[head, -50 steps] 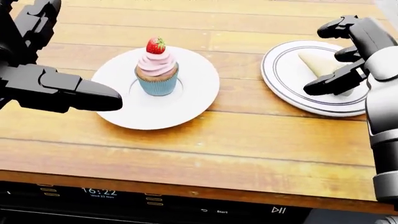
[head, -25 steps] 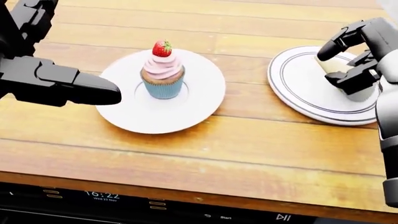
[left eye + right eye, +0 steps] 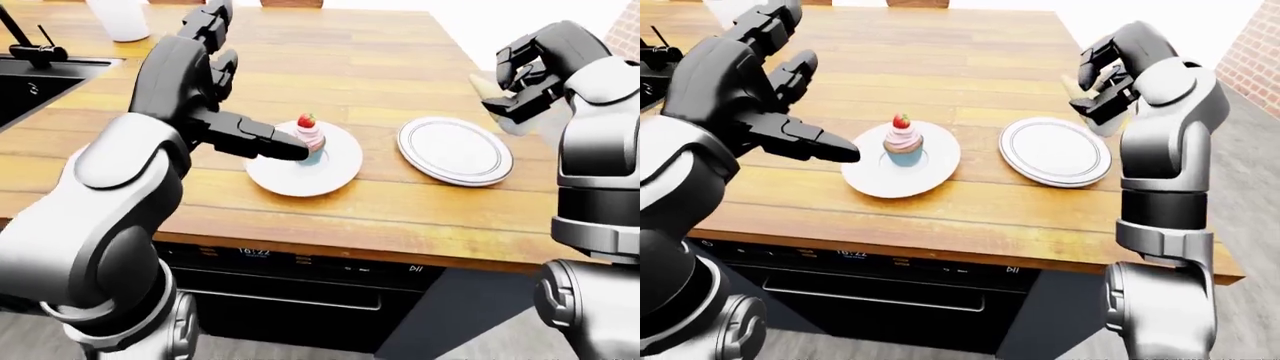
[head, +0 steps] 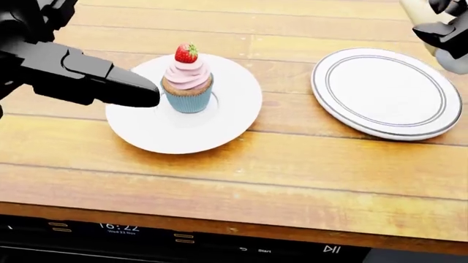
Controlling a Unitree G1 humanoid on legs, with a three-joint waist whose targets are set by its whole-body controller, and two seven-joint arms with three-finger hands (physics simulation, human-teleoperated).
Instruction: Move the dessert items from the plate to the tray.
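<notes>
1. The left hand [image 3: 770,112] is held open beside the cupcake [image 4: 187,79], one finger pointing at it; the fingers are not closed round it, probably as an approach before a grasp.
2. The cupcake stands upright in the middle of the white plate [image 4: 219,126] on the counter [image 4: 292,181].
3. The rimmed plate [image 4: 380,93] to the right is seen with nothing on it.
4. The right hand [image 3: 520,82] is raised above the counter and closed on a pale wedge [image 3: 1076,85], judged to be a dessert being carried.
5. No tray is shown in any view. The wedge is mostly hidden by the fingers.
</notes>
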